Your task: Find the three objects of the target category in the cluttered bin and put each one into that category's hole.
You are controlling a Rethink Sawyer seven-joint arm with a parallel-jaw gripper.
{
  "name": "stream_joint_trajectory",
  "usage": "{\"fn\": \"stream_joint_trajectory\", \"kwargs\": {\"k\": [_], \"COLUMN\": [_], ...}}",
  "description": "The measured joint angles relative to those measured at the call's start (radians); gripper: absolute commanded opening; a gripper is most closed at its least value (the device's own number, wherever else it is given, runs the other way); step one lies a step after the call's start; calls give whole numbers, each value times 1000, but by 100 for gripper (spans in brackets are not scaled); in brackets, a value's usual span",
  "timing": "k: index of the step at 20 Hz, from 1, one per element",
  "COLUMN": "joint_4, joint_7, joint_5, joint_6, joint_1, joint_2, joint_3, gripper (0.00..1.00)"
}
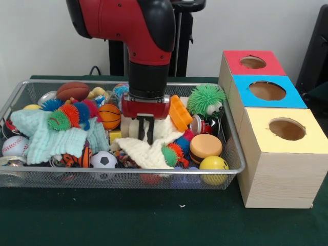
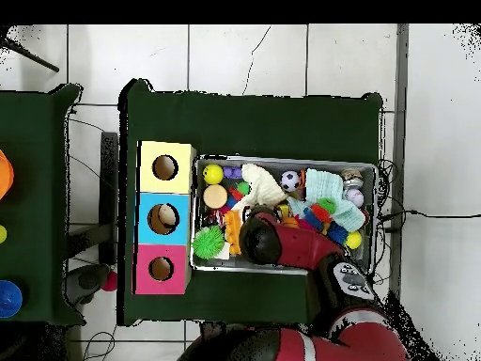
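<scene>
The bin [image 1: 154, 170] is a wide silver wire basket full of toys, seen also in the overhead view [image 2: 282, 160]. My gripper [image 1: 146, 134] hangs straight down in its middle, with the fingers close together and pinching a cream cloth [image 1: 146, 151] that bunches around them. In the overhead view my arm [image 2: 268, 240] covers the gripper. Beside the bin stand three wooden boxes with a round hole each: red [image 1: 252, 62], blue [image 1: 266, 90] and yellow [image 1: 287, 129].
Around the gripper lie an orange toy [image 1: 179, 113], a green spiky ball with eyes [image 1: 206, 100], a burger toy [image 1: 205, 146], a yellow ball [image 1: 213, 164], a soccer ball [image 1: 104, 160], a basketball [image 1: 109, 116], a football [image 1: 73, 90], a baseball [image 1: 15, 146] and a mint cloth [image 1: 51, 138].
</scene>
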Motion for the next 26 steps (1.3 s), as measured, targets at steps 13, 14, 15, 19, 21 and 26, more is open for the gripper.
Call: {"fn": "stream_joint_trajectory", "kwargs": {"k": [13,14,15,19,21,26], "joint_4": [1,1,1,10,18,29], "joint_7": [0,0,0,0,0,0], "joint_5": [-49,-49,-49,-48,-46,-45], "joint_6": [313,377,399,509,557,668], "joint_1": [-27,-34,-37,-59,-68,-80], "joint_2": [-133,-159,-168,-211,-229,-271], "joint_3": [-22,-20,-18,-4,2,5], "gripper": [0,0,0,0,0,0]}}
